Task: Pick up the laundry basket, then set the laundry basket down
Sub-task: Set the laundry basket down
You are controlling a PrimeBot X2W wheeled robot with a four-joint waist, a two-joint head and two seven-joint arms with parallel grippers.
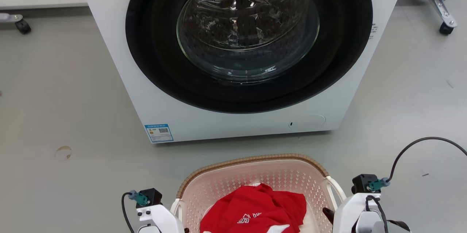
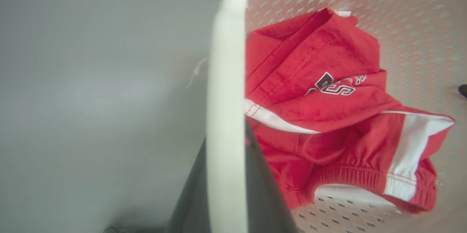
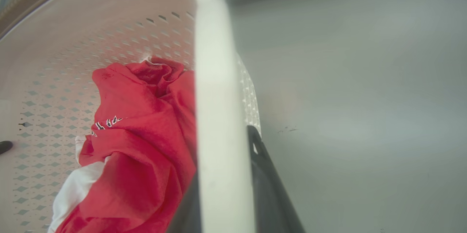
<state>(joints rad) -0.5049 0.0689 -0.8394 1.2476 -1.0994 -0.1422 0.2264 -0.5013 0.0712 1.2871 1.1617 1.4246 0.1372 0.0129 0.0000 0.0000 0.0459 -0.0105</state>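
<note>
**Head view:** basket at 6 o'clock, washer at 12, red garment inside. The basket's near half is cut off.

**Left wrist view:** left gripper pinched narrowly on the left handle.

**Right wrist view:** right gripper likewise clamps the right handle.

Judged step: set-down. The next move calls for an even two-arm lowering to the floor, then release. Whether the basket hangs or rests cannot be told.

Smooth grey floor, evenly lit, with a faint round mark at left. A white front-loading washing machine stands on it, its round glass door shut, a blue label at its lower corner. One black caster sits far left, another caster on a metal leg far right
</note>
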